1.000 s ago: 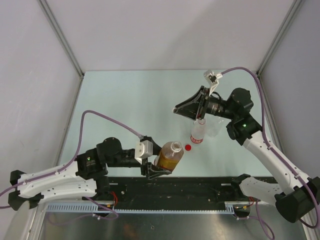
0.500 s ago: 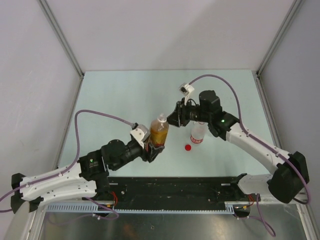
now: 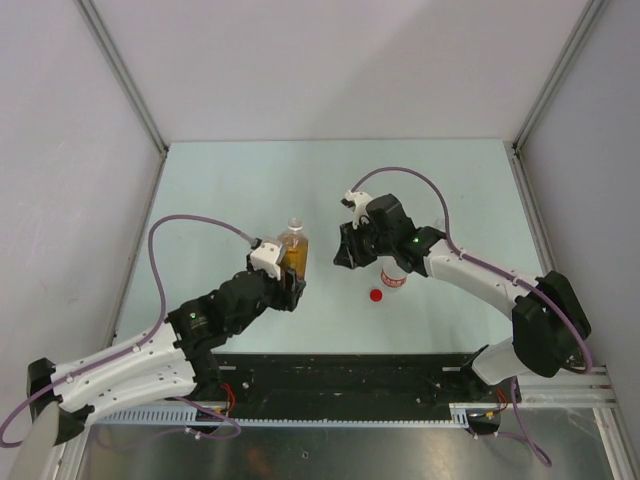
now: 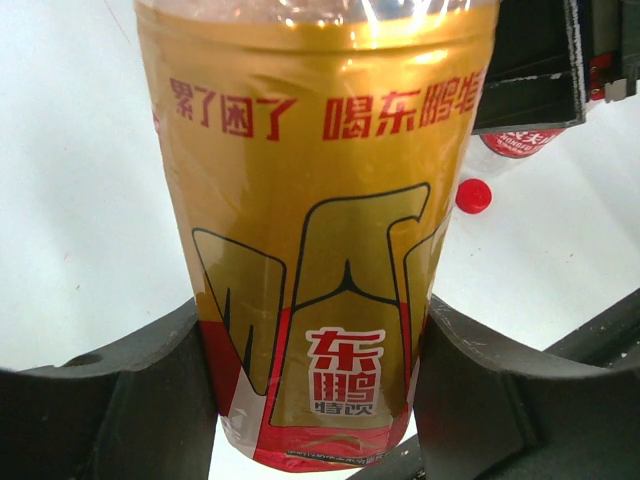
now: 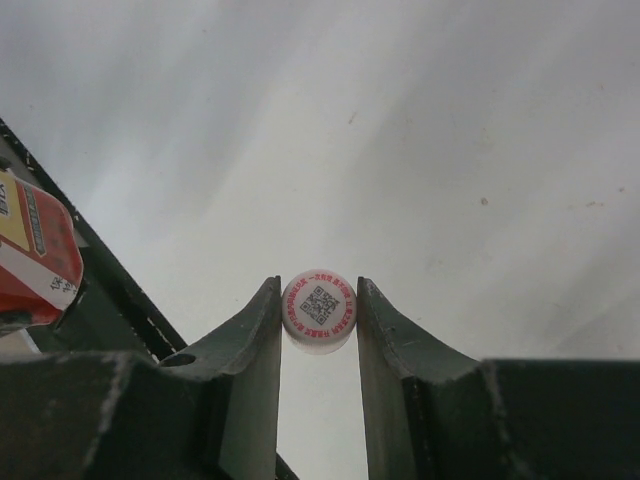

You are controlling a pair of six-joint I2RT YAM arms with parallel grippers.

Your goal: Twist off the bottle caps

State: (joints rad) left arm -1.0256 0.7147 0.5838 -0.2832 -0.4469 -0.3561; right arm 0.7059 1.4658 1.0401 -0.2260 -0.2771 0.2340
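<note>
Nearest, the left gripper (image 4: 318,350) clamps the upright amber bottle (image 3: 293,252) low on its body. A red cap (image 3: 376,295) lies on the table to its right. Beyond, the right gripper (image 5: 319,290) pinches a white cap (image 5: 319,311) (free of any bottle), with the amber bottle to its left.

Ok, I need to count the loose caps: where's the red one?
In the top view the red cap lies on the table right of centre, close beside the red-labelled bottle.
</note>
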